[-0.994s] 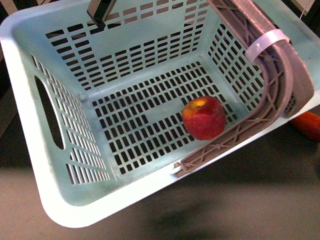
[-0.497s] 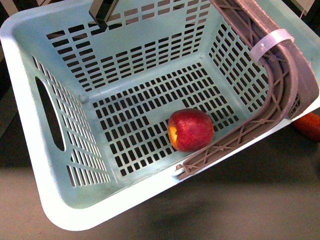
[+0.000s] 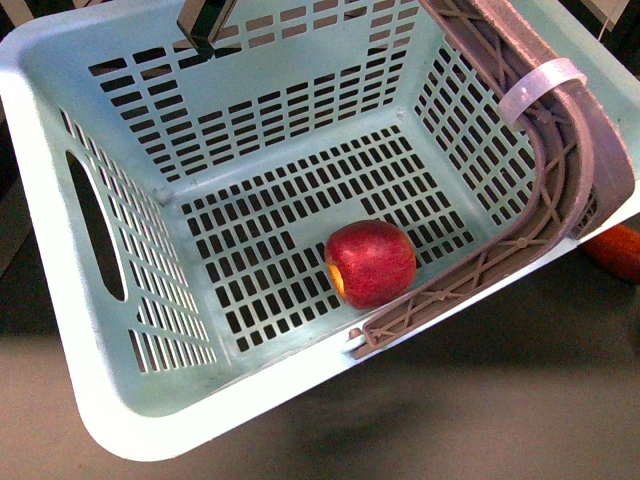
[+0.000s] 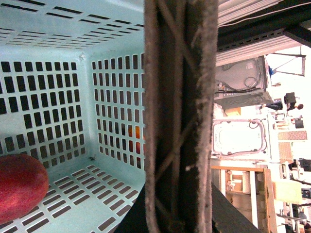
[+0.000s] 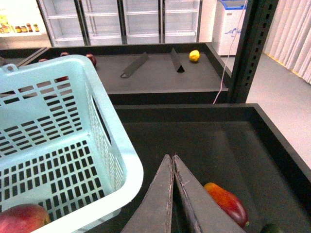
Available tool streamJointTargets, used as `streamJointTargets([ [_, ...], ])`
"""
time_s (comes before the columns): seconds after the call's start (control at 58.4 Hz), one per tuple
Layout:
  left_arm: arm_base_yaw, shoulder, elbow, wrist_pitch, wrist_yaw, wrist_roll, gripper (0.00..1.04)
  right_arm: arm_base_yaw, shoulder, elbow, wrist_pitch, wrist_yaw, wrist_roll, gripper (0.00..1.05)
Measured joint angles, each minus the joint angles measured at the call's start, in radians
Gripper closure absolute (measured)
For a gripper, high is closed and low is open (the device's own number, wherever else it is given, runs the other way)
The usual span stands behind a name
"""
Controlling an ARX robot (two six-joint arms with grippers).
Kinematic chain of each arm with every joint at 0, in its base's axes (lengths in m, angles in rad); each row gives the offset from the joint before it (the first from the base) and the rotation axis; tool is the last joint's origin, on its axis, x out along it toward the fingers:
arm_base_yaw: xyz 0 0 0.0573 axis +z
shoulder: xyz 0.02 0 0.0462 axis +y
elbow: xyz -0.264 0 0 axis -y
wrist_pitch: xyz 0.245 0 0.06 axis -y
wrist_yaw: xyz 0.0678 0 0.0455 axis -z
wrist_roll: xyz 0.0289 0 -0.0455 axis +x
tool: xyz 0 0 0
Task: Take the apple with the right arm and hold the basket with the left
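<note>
The apple is lying on the slotted floor of the basket, on the side nearest us. It is resting against the low wall where the foot of the brownish handle hinges, with its yellow patch turned sideways. The basket is sitting tilted in the front view, one corner dipping towards us, so we are judging that the apple is free to roll.

We are reading the apple's part as done and the step in hand as a steady hold on the basket. The handle is filling the left wrist view right up against the lens. We are not making out the left gripper's fingers around it, so we cannot tell whether that gripper is clamped or loose. The white tie is wrapping the handle higher up.

To do this well, we are aiming for a firm, centred grip on the handle and a level floor, with no jerks that would send the apple knocking against the walls.

The right gripper is empty, its two fingers pressed flat together. It is hanging outside the basket, just beside the rim, over the dark tray. An orange-red oval fruit is lying close under it. We are advising that any move of this arm go up and away, touching neither rim nor fruit.
</note>
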Motion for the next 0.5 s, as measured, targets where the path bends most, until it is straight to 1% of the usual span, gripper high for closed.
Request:
streamJointTargets([
  [0.069,0.000,0.000,0.000,0.000,0.002,0.000,0.99,0.000,-0.038,-0.013,-0.025,-0.003,0.000,1.03],
  [0.137,0.000,0.000,0.000,0.000,0.004,0.000,0.99,-0.001,-0.047,-0.041,0.008,-0.002,0.000,1.03],
  [0.497,0.000,0.000,0.000,0.001,0.002,-0.002,0.99,-0.002,-0.261,-0.045,-0.191,-0.003,0.000,1.03],
])
